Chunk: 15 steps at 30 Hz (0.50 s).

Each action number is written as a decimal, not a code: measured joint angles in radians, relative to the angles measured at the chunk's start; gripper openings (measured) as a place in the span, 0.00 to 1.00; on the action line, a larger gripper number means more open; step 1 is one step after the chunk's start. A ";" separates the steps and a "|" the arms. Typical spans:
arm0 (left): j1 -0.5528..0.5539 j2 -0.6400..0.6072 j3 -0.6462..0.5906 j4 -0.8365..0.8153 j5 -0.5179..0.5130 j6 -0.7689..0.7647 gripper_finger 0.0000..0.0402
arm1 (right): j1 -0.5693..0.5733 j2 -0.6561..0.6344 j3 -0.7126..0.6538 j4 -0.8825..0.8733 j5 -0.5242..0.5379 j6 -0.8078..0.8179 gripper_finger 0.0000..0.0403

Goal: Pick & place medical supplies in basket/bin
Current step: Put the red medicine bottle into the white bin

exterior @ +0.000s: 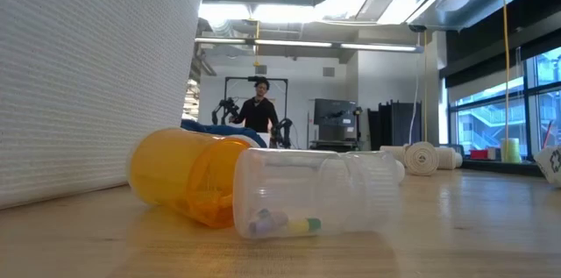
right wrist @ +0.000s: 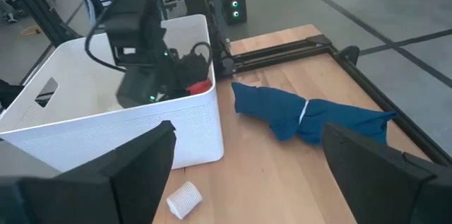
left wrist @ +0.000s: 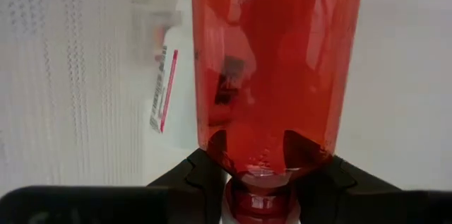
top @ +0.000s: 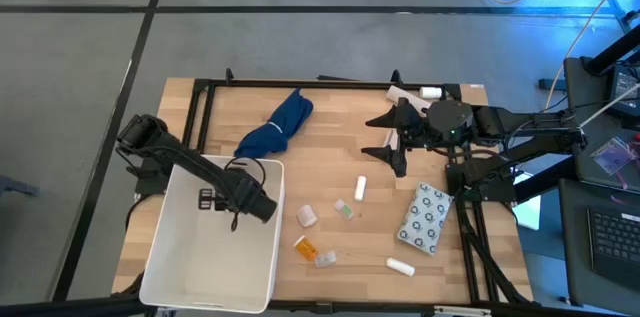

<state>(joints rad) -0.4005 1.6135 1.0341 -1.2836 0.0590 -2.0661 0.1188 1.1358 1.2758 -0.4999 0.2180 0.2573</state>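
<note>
The white tub [top: 160, 272] stands at the table's near left; its textured wall [exterior: 88, 76] fills the left of the low view. My left gripper [top: 208, 200] is down inside the tub, shut on the red bottle [left wrist: 275, 61]. A white labelled bottle [left wrist: 169, 90] lies in the tub behind it. My right gripper [top: 385, 137] hangs open over the table's far right, touching nothing. On the wood lie the blue cloth [top: 275, 127], the dotted packet [top: 427, 217], a white bottle [top: 361, 188], the beige roll [top: 306, 216], the orange pill bottle [exterior: 188, 177] and a clear bottle [exterior: 316, 192]. My left gripper pinches the red bottle between its two fingers at the narrow neck [left wrist: 260, 176], just above the cap. The bottle's body runs on along the fingers, away from the wrist, inside the tub. Whether the bottle rests on the tub's floor, I cannot tell.
A white tube [top: 400, 267] lies near the table's near edge, and white items [top: 420, 91] sit at the far edge by the black frame. Bare wood lies between the cloth and the small items. A person [exterior: 260, 107] stands far back in the room.
</note>
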 joint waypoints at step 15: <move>0.057 0.000 -0.102 0.103 -0.001 0.136 0.31 | 0.000 0.000 0.000 -0.018 -0.009 0.005 0.87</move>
<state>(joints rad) -0.3431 1.6135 0.9318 -1.1809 0.0577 -1.9300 0.1188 1.1358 1.2758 -0.5180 0.2089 0.2619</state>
